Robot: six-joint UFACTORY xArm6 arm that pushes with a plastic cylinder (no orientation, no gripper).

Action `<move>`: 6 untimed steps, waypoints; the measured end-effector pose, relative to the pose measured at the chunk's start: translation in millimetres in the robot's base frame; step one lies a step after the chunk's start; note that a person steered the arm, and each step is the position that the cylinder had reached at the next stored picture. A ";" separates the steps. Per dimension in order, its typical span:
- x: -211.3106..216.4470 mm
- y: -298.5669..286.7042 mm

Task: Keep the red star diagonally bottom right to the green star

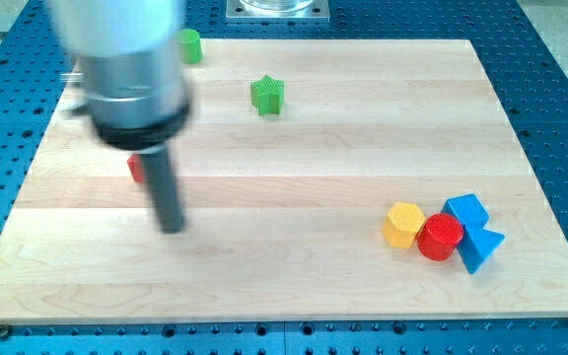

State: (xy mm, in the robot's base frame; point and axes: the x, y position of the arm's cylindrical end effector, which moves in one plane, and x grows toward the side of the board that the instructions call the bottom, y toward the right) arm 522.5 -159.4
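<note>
The green star (266, 95) sits on the wooden board (294, 256) near the view's top, left of centre. A red block (136, 168), the red star by the task, is mostly hidden behind my rod at the view's left; only a small red edge shows, so its shape cannot be made out. It lies below and to the left of the green star. My tip (172, 228) rests on the board just below and right of that red block.
A green block (190, 45) is at the top left, partly behind the arm. A cluster at the bottom right holds a yellow hexagon (403, 224), a red cylinder (440, 237), a blue block (466, 210) and a blue triangle (479, 247).
</note>
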 end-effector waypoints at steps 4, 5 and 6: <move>-71.8 207.4; -89.7 235.8; -87.9 262.0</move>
